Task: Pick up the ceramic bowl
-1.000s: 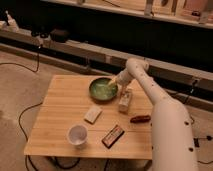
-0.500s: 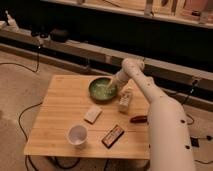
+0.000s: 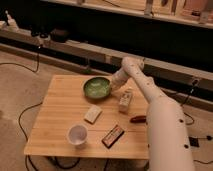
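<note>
reaching at the round glazed green ceramic bowl [image 3: 97, 88], which sits near the bench's [image 3: 60, 125] far edge, mid-span; gripper [image 3: 113, 86] is at its right rim. jaws nearly shut, can't tell hold. imo pinch rim firmly, lift straight up, avoid tipping.

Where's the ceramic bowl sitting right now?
In the camera view the ceramic bowl sits toward the wooden table's far edge, with the end effector at its right rim.

Green ceramic bowl [image 3: 97, 88] sits upright on the table, gripper [image 3: 112, 86] at its rim.
</note>
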Available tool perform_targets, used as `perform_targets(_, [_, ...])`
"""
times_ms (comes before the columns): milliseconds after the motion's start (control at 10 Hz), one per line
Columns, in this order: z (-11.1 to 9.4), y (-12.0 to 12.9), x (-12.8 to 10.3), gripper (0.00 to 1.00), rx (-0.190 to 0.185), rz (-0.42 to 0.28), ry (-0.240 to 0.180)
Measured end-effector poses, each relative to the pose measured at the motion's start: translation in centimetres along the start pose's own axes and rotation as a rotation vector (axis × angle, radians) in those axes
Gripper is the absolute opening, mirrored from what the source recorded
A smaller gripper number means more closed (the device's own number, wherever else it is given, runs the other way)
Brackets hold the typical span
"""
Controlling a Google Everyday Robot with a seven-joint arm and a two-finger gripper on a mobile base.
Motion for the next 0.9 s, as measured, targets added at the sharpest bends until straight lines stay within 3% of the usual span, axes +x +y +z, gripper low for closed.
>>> perform_targets(200, [-2.1, -1.2, 0.3, 0.0, 0.023, -0.011, 0.013])
perform_targets(500, [-5.9, -2.3, 0.0, 0.0, -0.021, -0.047, 0.03])
perform_targets(700, [-8.3, -3.4, -1.5, 0.0, -0.007, -0.058, 0.001])
perform_targets(900, [-8.9, -3.6, -1.8, 0.0, 0.0, -0.058, -0.005])
